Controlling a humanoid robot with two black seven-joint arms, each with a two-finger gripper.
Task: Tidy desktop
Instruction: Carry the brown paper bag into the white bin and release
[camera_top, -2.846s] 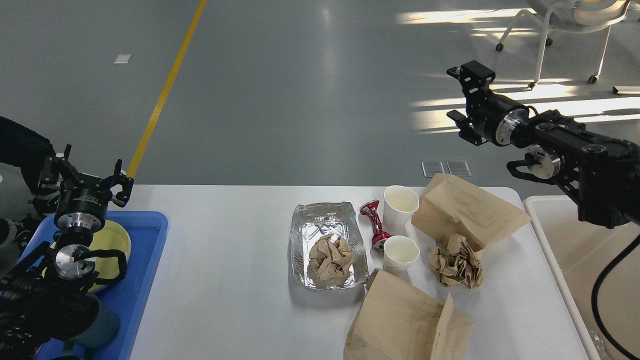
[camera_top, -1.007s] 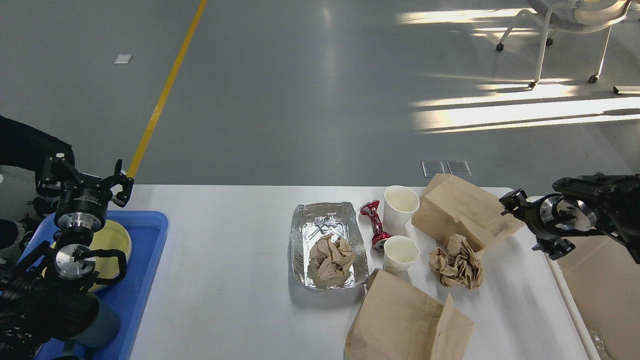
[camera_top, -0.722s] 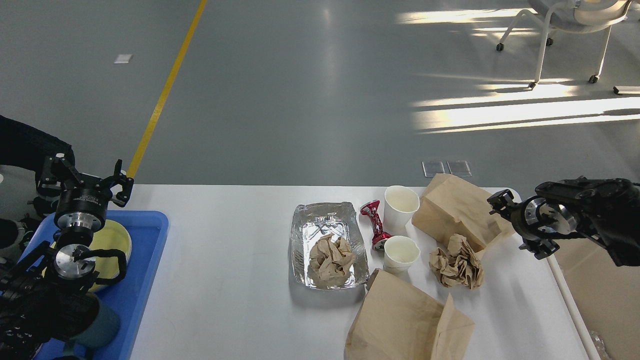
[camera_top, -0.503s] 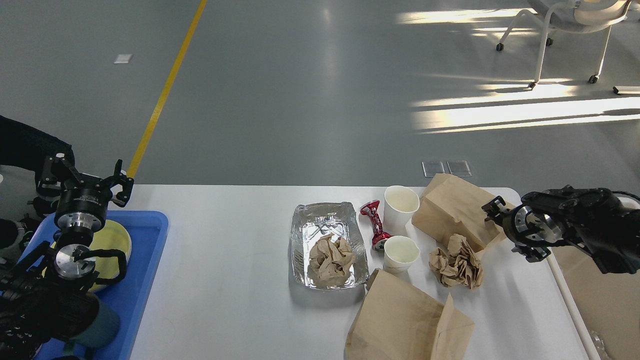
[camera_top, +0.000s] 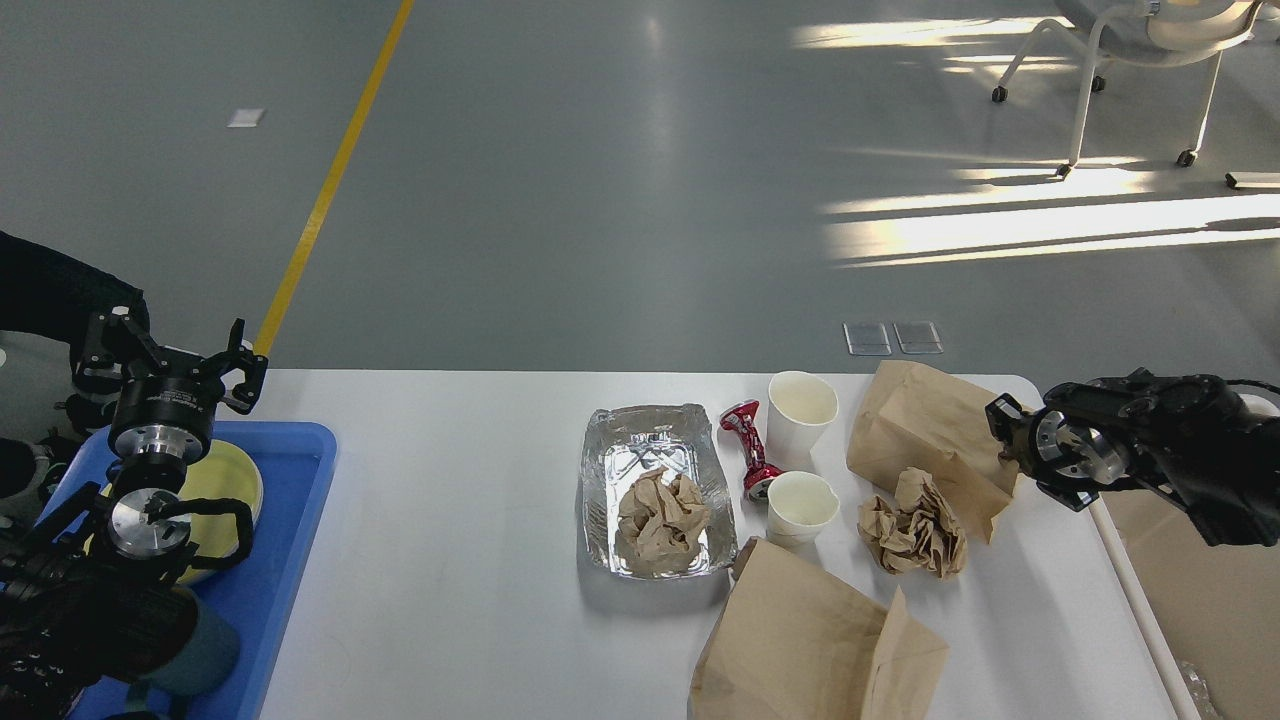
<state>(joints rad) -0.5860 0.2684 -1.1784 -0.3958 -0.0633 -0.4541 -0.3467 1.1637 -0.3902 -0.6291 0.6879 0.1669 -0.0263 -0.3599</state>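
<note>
The white desktop (camera_top: 450, 520) carries a foil tray (camera_top: 610, 440) holding a crumpled brown paper ball (camera_top: 660, 515). Right of it are a crushed red can (camera_top: 750, 445), two white paper cups (camera_top: 800, 405) (camera_top: 800, 505) and a loose crumpled paper (camera_top: 915, 525). One brown paper bag (camera_top: 810, 640) lies at the front. A second brown bag (camera_top: 925, 430) sits at the far right, its right edge raised. My right gripper (camera_top: 1002, 440) is shut on that edge. My left gripper (camera_top: 175, 345) hangs open and empty over the blue tray (camera_top: 290, 560).
A yellow bowl (camera_top: 230, 480) sits in the blue tray under my left arm. An off-white bin (camera_top: 1200, 570) stands beside the table's right edge, below my right arm. A wheeled chair (camera_top: 1150, 40) stands far back on the grey floor.
My right arm came down from high above the table to the far bag's right edge. The bag has since shifted right and its right corner has lifted. The left arm has not moved.
</note>
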